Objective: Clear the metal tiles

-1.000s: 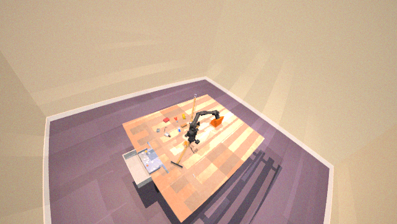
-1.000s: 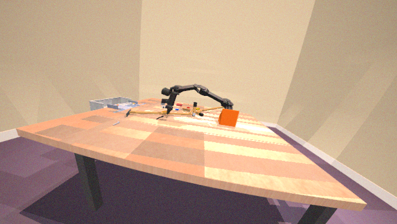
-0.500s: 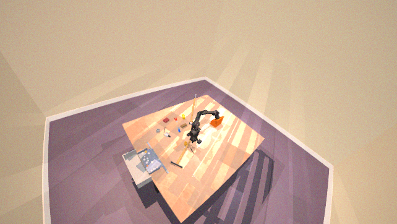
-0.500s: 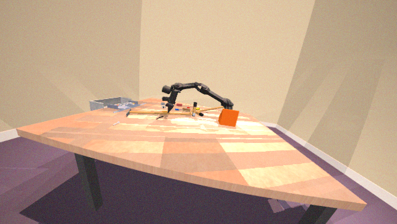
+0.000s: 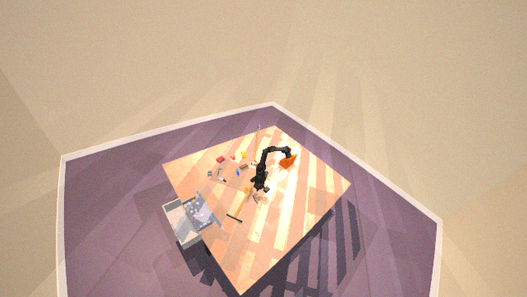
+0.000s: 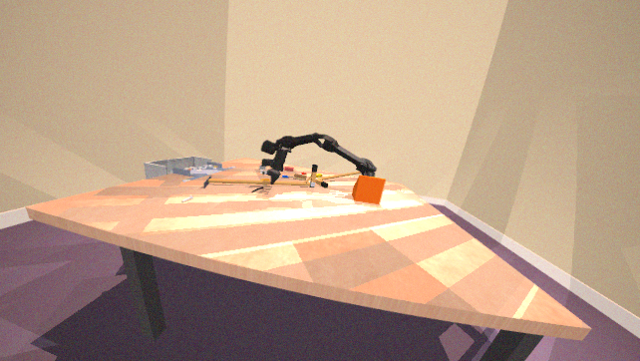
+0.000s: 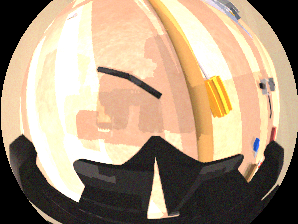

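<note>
The long scraper lies on the table, its wooden handle (image 5: 243, 206) (image 6: 234, 182) (image 7: 191, 80) ending in a dark crosswise blade (image 5: 234, 218) (image 6: 206, 181). My gripper (image 5: 259, 189) (image 6: 274, 180) (image 7: 156, 145) is shut with nothing between its fingertips, low over the table near the handle's near end. In the wrist view the handle runs down behind the right finger; how high the tips are is hard to tell. The steel bench plate (image 5: 203, 217) holds several small pale and orange tiles. The catch box (image 5: 172, 203) (image 6: 171, 166) adjoins its far end.
A yellow-handled screwdriver (image 5: 246, 190) (image 7: 219, 96) lies close beside the scraper handle. A bent black rod (image 5: 255, 199) (image 6: 257, 189) (image 7: 130, 77) is on the other side. An orange block (image 5: 288, 162) (image 6: 369, 189) stands by the arm's base. A second long wooden-handled tool (image 5: 256, 143) and a red block (image 5: 220, 159) lie further back.
</note>
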`<state>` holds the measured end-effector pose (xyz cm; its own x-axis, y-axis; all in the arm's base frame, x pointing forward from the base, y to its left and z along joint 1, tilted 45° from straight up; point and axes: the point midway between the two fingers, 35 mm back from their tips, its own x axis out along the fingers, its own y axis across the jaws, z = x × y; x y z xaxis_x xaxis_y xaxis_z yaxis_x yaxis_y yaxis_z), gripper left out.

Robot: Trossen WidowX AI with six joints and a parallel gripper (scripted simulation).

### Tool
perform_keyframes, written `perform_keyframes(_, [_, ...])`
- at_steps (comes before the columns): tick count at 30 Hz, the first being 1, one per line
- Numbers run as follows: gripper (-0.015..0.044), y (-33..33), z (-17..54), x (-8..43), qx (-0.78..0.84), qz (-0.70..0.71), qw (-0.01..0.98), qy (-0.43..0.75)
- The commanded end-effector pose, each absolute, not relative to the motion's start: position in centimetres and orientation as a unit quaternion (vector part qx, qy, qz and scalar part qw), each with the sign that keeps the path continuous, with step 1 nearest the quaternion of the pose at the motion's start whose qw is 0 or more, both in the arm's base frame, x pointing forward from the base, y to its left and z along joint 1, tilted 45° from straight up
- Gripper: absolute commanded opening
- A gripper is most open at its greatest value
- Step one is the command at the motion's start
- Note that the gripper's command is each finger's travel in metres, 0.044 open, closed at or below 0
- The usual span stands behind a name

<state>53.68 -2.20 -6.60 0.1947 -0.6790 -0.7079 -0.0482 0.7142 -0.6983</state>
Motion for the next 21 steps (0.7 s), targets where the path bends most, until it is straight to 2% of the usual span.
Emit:
perform_keyframes(1, [0.0000,-3.4,-7.5,53.4,-0.307,-0.225,0.706,0.597])
perform_keyframes(21, [0.0000,-4.6,-6.9,54.0,-0.307,-0.226,0.707,0.595])
